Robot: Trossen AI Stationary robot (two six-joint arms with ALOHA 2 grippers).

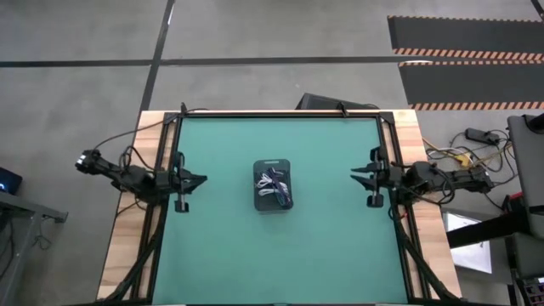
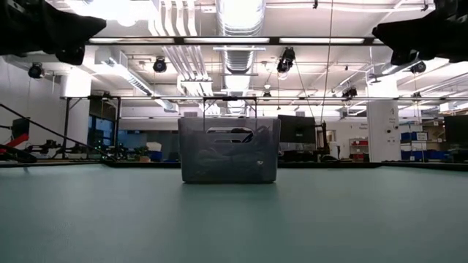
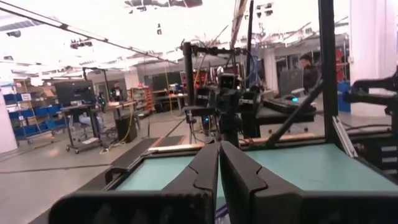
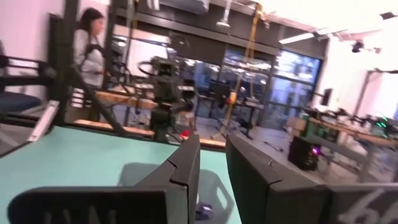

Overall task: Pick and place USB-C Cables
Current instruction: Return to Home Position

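Though well clear of grey tray on either side, clenched tight at left gripper, slightly parted at right gripper. Heaped inside grey tray: USB-C Cables, white and dark.

A grey concrete floor crossed by dark painted lines surrounds the wood-edged table with its teal mat. Black floor mats with orange-striped edges lie at the far right. Overhead, an open white ceiling carries pale round ducts and long bright strip lights. Beyond the table stand a white column, a dark monitor, blue storage bins at the far right, and glass-fronted partitions, with a person standing near them.
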